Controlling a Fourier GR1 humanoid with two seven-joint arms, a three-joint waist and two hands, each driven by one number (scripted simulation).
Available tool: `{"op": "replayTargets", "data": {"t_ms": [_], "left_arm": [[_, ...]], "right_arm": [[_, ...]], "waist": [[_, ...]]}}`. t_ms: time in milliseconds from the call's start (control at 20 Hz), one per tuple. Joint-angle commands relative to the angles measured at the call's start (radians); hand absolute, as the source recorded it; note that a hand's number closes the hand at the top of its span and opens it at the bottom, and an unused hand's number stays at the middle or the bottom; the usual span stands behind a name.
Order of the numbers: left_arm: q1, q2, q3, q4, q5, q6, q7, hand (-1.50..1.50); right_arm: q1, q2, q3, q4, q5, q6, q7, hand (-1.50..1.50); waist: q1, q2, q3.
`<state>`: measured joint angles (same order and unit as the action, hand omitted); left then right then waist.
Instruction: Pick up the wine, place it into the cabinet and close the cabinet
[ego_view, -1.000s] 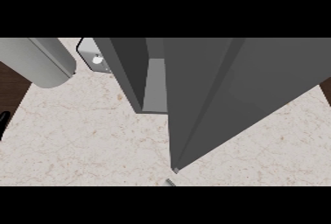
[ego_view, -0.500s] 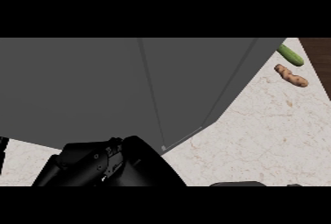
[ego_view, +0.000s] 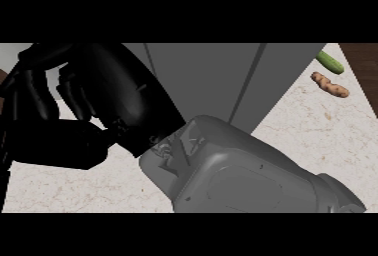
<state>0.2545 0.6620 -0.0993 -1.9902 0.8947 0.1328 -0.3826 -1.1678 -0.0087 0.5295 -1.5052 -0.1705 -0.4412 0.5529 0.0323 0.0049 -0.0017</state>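
Cabinet (ego_view: 214, 75) stands close behind the right hand (ego_view: 125, 100), its fingers seemingly curled together, above the counter (ego_view: 74, 190).

The grey cabinet (ego_view: 214, 80) blocks the middle; vegetables lie on the counter (ego_view: 325, 135) at right.

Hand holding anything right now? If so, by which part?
Cannot tell. The one hand in view, in front of the cabinet, hides whatever it might hold.
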Motion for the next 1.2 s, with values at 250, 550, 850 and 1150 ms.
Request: {"op": "replayTargets", "data": {"t_ms": [250, 550, 850, 1150], "left_arm": [[-0.001, -0.01, 0.086, 0.043, 0.004, -0.057, 0.023, -1.5], [-0.07, -0.034, 0.064, 0.079, -0.005, -0.062, 0.053, -1.5], [-0.082, -0.027, 0.047, 0.018, -0.037, -0.001, 0.102, -1.5], [-0.066, -0.06, 0.026, 0.064, -0.069, -0.034, 0.056, -1.5]], "right_arm": [[-0.112, 0.009, -0.185, 0.353, -0.041, 0.142, -0.161, 1.5], [-0.031, -0.05, -0.201, 0.433, -0.046, 0.214, -0.303, 1.5], [-0.053, -0.048, -0.2, 0.519, 0.01, 0.204, -0.368, 1.5], [-0.057, -0.104, -0.219, 0.538, 0.017, 0.242, -0.38, 1.5]], "waist": [[-0.007, -0.001, 0.001], [-0.017, 0.005, 0.001], [-0.01, 0.006, 0.001], [-0.009, 0.007, 0.0]]}}
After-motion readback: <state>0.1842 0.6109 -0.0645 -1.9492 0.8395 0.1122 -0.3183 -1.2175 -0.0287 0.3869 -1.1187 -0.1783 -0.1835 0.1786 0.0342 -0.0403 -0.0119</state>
